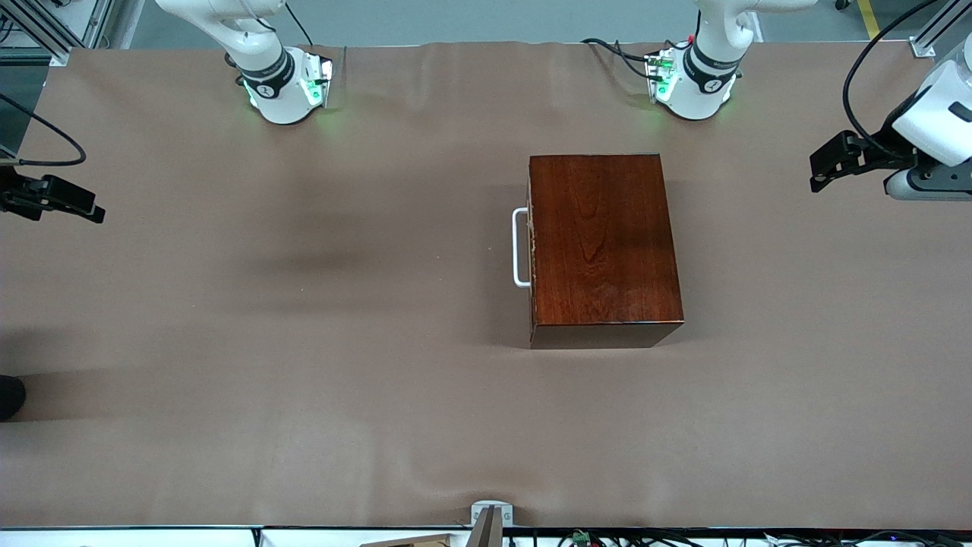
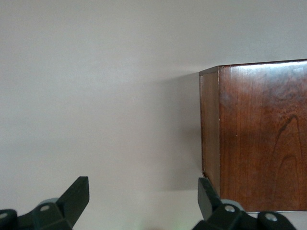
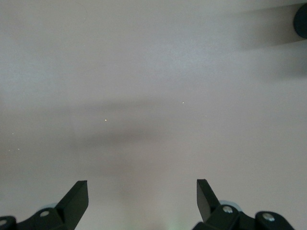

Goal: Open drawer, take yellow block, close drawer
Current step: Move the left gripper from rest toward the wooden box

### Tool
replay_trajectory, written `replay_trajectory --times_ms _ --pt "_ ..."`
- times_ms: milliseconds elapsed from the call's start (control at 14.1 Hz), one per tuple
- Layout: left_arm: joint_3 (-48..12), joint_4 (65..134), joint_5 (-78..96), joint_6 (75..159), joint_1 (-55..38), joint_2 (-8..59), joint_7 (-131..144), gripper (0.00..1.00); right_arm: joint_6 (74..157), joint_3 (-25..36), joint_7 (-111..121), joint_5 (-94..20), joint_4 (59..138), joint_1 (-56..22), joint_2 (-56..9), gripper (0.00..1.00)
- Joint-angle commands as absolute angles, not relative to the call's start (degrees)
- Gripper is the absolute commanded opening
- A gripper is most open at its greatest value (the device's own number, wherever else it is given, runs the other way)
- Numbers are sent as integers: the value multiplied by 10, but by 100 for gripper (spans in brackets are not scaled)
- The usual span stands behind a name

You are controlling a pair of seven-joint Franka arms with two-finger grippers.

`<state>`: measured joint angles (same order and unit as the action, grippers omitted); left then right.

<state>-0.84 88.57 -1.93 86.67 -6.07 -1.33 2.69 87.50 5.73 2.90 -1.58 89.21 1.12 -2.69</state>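
Observation:
The dark reddish-brown wooden box (image 1: 604,247) stands on the table, nearer the left arm's end. Its drawer is pushed in, and only the white U-shaped handle (image 1: 520,247) shows, facing the right arm's end. The yellow block is hidden. My left gripper (image 1: 824,171) is open and empty, up over the table's left arm end. Its wrist view shows the open gripper (image 2: 143,191) with a corner of the box (image 2: 259,139) beside one finger. My right gripper (image 1: 76,207) is open and empty over the right arm's end, and its wrist view (image 3: 142,191) shows bare cloth and a dark round shape in the top right corner.
A brown cloth (image 1: 304,342) covers the whole table. A small grey bracket (image 1: 490,516) sits at the table edge nearest the front camera. A dark object (image 1: 9,395) pokes in at the right arm's end, and it may be the dark round shape (image 3: 301,19) in the right wrist view.

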Motion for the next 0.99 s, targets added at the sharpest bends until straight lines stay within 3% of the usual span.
replay_trajectory --times_ms 0,425,922 --pt "-9 871 -6 868 -61 -4 26 100 877 54 33 -18 892 15 -26 100" --pt "-26 861 -2 868 -70 22 38 100 876 54 32 -18 889 15 -26 100" --pt "-160 767 0 874 -86 108 225 100 877 54 32 -18 889 14 -26 100"
